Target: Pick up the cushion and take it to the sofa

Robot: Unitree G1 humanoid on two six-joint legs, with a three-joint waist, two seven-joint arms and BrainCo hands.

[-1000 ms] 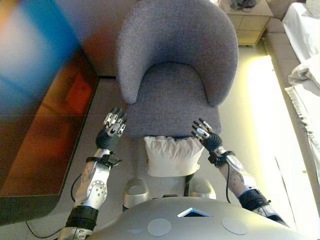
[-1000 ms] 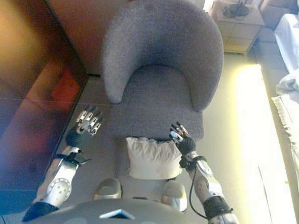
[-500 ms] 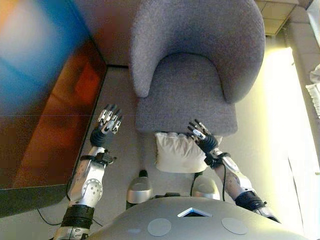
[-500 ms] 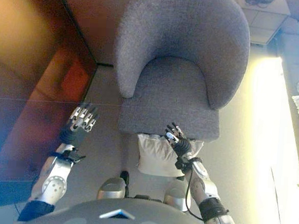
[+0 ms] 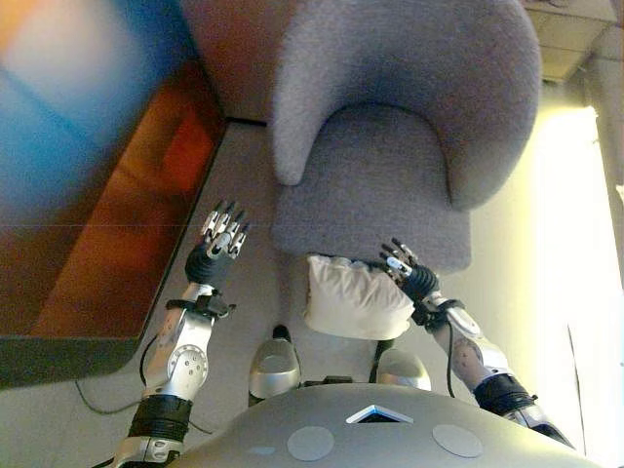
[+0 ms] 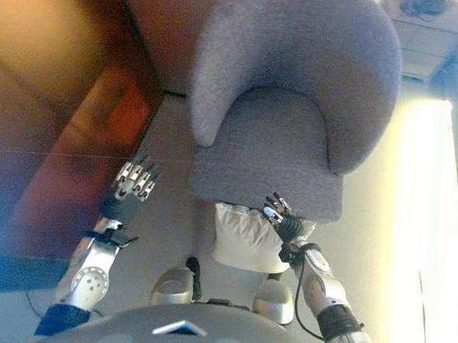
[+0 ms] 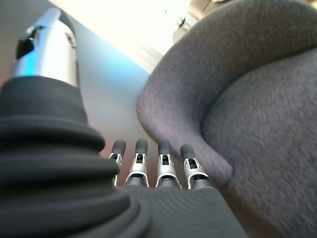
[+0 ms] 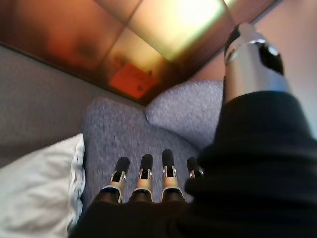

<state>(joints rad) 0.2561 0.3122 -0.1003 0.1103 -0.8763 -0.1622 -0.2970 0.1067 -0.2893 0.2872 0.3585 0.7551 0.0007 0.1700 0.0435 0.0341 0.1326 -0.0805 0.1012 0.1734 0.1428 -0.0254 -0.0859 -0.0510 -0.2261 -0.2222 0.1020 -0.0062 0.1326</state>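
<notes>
Grey armchair (image 5: 390, 166), white cushion (image 5: 356, 297) beside relaxed right hand (image 5: 408, 276), unheld

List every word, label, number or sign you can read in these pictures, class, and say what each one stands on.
None can be read.
The grey armchair, the white cushion on the floor against its front edge and each robot hand (left, right) show no print.
The orange patch on the dark glossy panel might be a label, but it is too blurred to tell.
</notes>
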